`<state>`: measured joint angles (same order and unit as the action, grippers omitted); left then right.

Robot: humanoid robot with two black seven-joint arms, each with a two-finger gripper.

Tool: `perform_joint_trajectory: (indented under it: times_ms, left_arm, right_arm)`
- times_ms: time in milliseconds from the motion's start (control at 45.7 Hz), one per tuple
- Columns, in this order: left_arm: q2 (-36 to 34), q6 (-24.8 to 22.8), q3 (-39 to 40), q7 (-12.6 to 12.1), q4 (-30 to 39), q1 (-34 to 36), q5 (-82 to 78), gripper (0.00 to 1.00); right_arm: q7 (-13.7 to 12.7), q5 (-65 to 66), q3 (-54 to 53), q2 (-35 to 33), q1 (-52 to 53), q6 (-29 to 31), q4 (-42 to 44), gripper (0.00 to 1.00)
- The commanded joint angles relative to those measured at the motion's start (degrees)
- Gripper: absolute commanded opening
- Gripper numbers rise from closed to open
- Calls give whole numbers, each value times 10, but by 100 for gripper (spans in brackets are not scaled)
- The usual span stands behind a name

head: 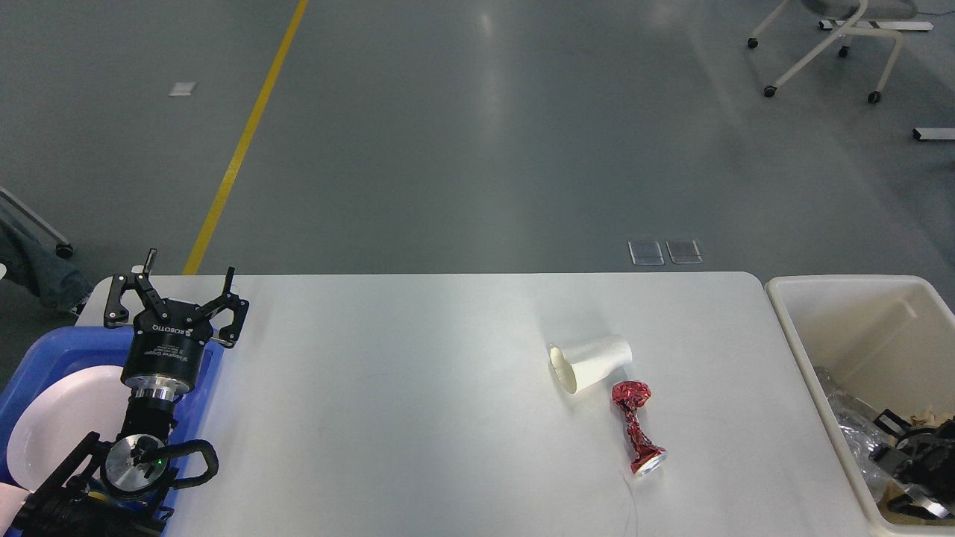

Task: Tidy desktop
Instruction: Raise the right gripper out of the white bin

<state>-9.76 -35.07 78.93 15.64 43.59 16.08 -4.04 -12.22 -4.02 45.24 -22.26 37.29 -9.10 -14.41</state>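
Note:
The white desktop (pixel 418 418) holds a white paper cup (pixel 591 362) lying on its side right of centre. A crushed red can (pixel 636 428) lies just in front of the cup. My left gripper (pixel 183 287) is open and empty, raised over the desktop's far left corner beside the blue tray. My right gripper (pixel 912 462) is low inside the cream bin at the lower right. It is dark and partly cut off by the frame edge, so its fingers cannot be told apart. Bits of brown paper (pixel 925 415) show beside it.
The blue tray (pixel 45 350) at the left edge holds a white plate (pixel 60 425). The cream-white bin (pixel 858 328) stands against the desktop's right edge with silvery crumpled wrap (pixel 850 418) inside. A wheeled chair (pixel 828 45) stands on the floor far back right.

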Motion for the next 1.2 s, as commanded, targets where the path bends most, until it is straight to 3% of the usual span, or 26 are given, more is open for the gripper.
perform_joint_trajectory:
  times_ms: [0,328,350,438,460,482,591,1182]
  left_arm:
    - [0,0,0,0,0,0,0,96]
    - [0,0,0,0,0,0,0,96]
    - [0,0,0,0,0,0,0,96]
    - [0,0,0,0,0,0,0,96]
    - [0,0,0,0,0,0,0,96]
    - [0,0,0,0,0,0,0,96]
    - [0,0,0,0,0,0,0,96]
    - [0,0,0,0,0,0,0,96]
  right_arm:
    - [0,1,0,0,-1,0,0,0]
    - [-2,1,1,12,-4,-8,0,0]
    - [-1,1,1,12,-4,-14,0,4]
    - [-1,2,2,14,-3,-60,0,81]
    - [-1,3,2,15,-3,-76,0,96]
    - [-1,2,1,15,-3,-90,0,100]
    - [-1,2,0,20,-6,-121,-1,100]
    - [-1,5,-1,21,0,-111,-11,100]
